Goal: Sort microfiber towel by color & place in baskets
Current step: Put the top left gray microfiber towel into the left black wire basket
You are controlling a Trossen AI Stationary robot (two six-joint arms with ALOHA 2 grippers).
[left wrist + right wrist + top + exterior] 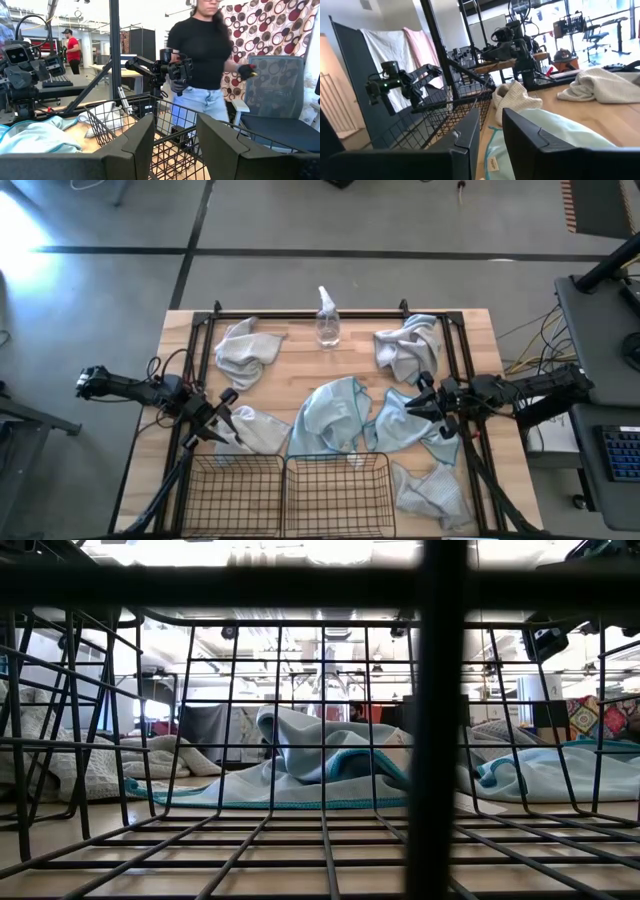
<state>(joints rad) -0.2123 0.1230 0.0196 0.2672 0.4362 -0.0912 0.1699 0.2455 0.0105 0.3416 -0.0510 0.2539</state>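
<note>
Several microfiber towels lie crumpled on the wooden table. Pale grey-white ones lie at the far left (243,350), the far right (405,345), the near left (258,430) and the near right (432,490). Two light blue ones lie mid-table (330,415) (330,765) and right of it (405,430). Two black wire baskets (235,492) (340,492) stand side by side at the near edge. My left gripper (226,417) (175,135) hovers open over the near-left towel. My right gripper (414,399) (490,130) hovers open above the right blue towel.
A clear spray bottle (327,320) stands at the far middle. The black table frame (205,330) runs along the table's sides and far edge. A person (205,55) stands beyond the table in the left wrist view. Bare wood (300,365) shows between the towels.
</note>
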